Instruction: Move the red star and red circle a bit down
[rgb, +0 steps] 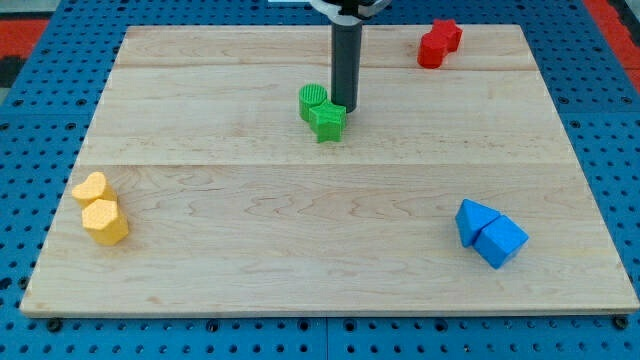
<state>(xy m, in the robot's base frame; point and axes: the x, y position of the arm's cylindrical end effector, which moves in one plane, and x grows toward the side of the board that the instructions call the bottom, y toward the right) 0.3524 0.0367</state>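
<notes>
The red star and the red circle sit touching each other at the view's top right of the wooden board, the star above and right of the circle. My tip rests near the top middle, right beside the green star and the green circle, far to the left of the red pair.
A yellow heart and a yellow hexagon lie together at the left edge. A blue triangle and a blue cube lie together at the lower right. A blue pegboard surrounds the board.
</notes>
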